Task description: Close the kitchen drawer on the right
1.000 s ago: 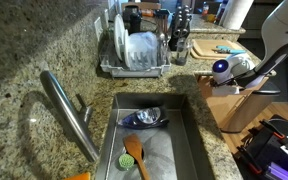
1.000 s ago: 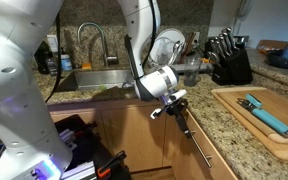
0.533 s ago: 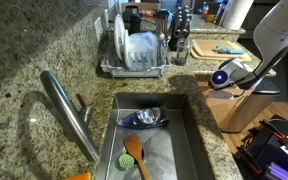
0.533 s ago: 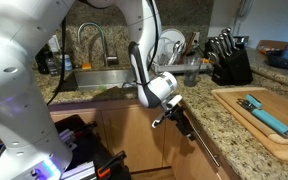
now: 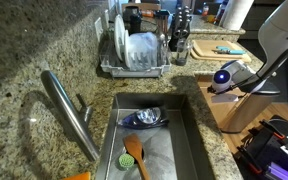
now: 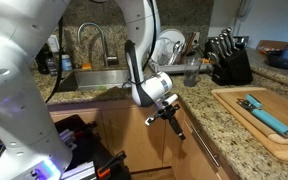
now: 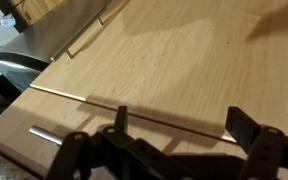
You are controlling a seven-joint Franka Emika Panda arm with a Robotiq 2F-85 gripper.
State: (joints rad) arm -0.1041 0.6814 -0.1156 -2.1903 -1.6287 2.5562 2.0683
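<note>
The kitchen drawer shows only as a light-brown wooden front [image 7: 184,60] with a thin seam across it; its white interior is hidden. In both exterior views the front [image 6: 187,157] [image 5: 234,108] lies under the granite counter edge, to the right of the sink, and looks flush with the fronts beside it. My gripper [image 7: 184,125] is open and empty, its two black fingers spread wide and pointing at the wood just in front of it. It hangs by the counter edge in both exterior views [image 6: 173,126] [image 5: 213,88].
A bar handle [image 7: 44,133] sits on the front below the seam. The steel sink [image 5: 189,140] holds a blue bottle and a spatula. A dish rack [image 5: 134,55], a knife block [image 6: 229,60] and a cutting board [image 6: 269,115] stand on the counter. A black stand rests on the floor.
My gripper has shifted a little down and sideways along the cabinet front and stayed open. The wooden front has moved in towards the cabinet.
</note>
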